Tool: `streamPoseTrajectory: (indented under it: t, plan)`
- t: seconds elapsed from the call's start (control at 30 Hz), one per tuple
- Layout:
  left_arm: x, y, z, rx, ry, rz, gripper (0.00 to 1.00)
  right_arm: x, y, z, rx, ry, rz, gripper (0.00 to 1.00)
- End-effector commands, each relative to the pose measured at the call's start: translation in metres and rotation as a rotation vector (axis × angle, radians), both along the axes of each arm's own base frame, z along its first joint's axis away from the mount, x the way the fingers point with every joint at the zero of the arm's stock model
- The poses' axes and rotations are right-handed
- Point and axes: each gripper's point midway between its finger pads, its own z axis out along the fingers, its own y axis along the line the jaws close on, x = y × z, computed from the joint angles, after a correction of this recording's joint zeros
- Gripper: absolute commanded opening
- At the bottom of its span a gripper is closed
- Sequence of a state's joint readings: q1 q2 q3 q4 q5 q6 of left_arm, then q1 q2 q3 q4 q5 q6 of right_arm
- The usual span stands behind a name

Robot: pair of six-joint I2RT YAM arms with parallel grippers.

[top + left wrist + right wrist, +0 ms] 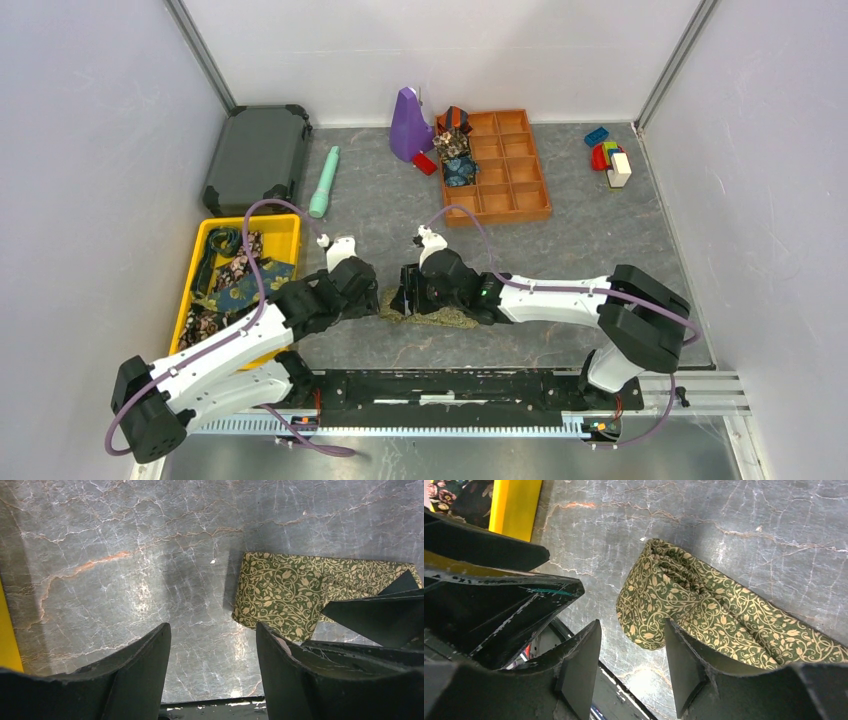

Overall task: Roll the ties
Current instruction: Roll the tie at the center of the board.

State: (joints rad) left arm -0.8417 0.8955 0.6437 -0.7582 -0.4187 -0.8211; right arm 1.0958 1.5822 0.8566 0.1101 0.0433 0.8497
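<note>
Tie (704, 605) in olive-gold print lies on the worktop (125, 580), its bunched end just ahead of the right gripper (633, 626), whose jaws stand apart, empty. The left gripper (212, 630) is released too, the tie ahead, just beyond its right finger

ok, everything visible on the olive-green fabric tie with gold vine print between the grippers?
The olive-green fabric tie with gold vine print lies on the grey marbled table near its front edge. One end is doubled into a loose fold, not a tight coil; the rest runs flat beneath the right gripper, the left gripper beside it. Both are open, neither grips it; contact is unclear.
</note>
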Motion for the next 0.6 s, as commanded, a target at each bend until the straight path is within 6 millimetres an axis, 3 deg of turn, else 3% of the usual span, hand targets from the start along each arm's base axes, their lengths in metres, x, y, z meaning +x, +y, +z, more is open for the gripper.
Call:
streamPoseTrajectory:
  t: [0.0, 0.57]
  plan:
    - [0.003, -0.004, 0.002, -0.009, -0.018, -0.037, 0.69, 0.011, 0.007, 0.013, 0.012, -0.027, -0.044, 0.55]
    - [0.004, -0.004, -0.003, -0.008, -0.022, -0.037, 0.68, 0.013, 0.001, -0.004, -0.034, -0.029, -0.059, 0.52]
